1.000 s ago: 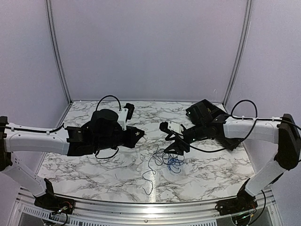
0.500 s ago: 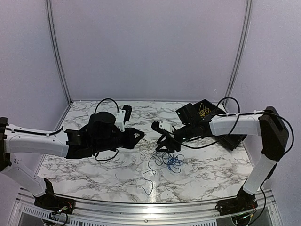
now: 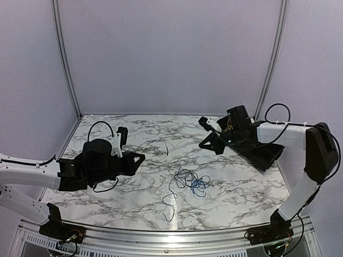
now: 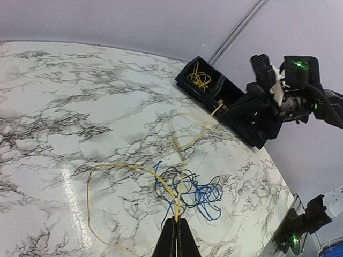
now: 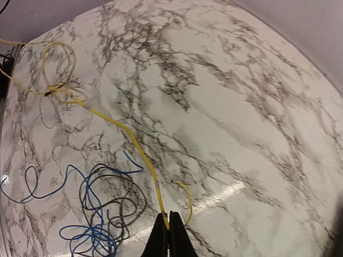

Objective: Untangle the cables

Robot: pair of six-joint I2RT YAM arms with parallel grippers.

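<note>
Moved since earlier: both arms have drawn apart, the left arm (image 3: 32, 172) back toward its own side and the right arm (image 3: 284, 130) back toward the black bin (image 3: 262, 152). The right claw (image 5: 167, 227), wide a second ago, is now pinched shut.
Desk: the marble desk (image 3: 107, 201) carries the cables (image 3: 190, 182), with a blue and black tangle (image 4: 198, 195) lying mid-desk between the two claws.
Yellow wire: the yellow wire (image 5: 126, 134) runs raised from claw to claw, with a small knot (image 5: 53, 90) partway along. A slack yellow loop lies beside the tangle.
Step in hand: probably pulling the yellow wire's knot apart.
Doing it well: widen slowly and keep the line lifted, so the yellow loops slip open rather than cinch. Watch the knot, and ease off if it starts to tighten.
Left arm: stretched low and forward, with the left claw (image 4: 176, 235) closed tight on one end of the yellow wire.
Right arm: elbow folded, forearm reaching inward, claw tipped down and nipping the other end.
</note>
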